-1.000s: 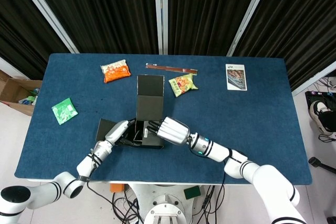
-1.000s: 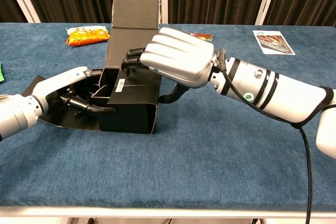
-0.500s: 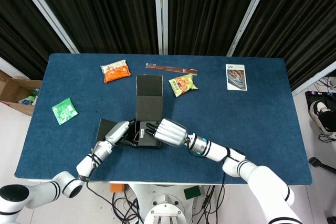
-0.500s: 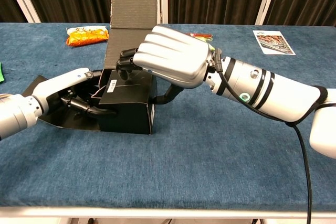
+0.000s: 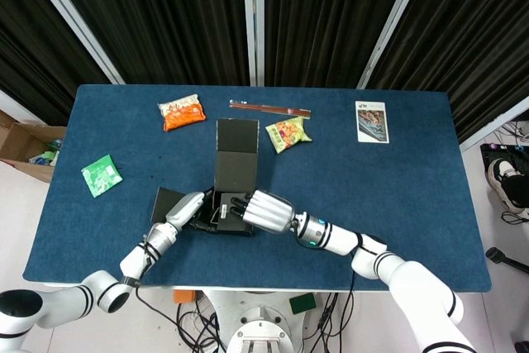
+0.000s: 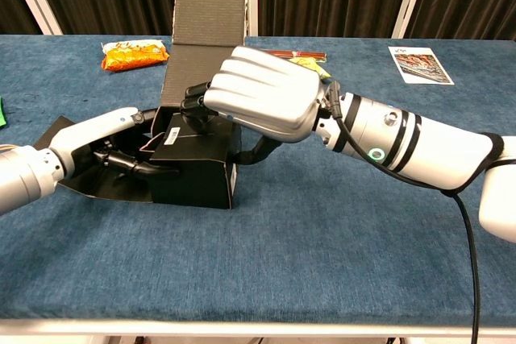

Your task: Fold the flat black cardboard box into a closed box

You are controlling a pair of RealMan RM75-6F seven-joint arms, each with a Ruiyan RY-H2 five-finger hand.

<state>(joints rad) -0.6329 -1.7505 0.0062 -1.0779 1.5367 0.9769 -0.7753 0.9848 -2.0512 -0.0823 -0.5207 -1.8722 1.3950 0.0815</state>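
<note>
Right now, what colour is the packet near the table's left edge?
Green; the packet shows best in the head view.

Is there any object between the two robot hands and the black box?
No. Both the left robot hand and the right robot hand are already on the black box; nothing visible stands between.

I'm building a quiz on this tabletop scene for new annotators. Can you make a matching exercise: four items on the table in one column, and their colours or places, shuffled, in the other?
Things:
1. snack bag
2. flat packet
3. leaflet
4. cardboard box

Descriptions:
A. black, between the left hand and right hand
B. green, near the table's left edge
C. orange, far side, left of the chopsticks
D. white with a picture, far right

Pairs: 1-C, 2-B, 3-D, 4-A
</note>
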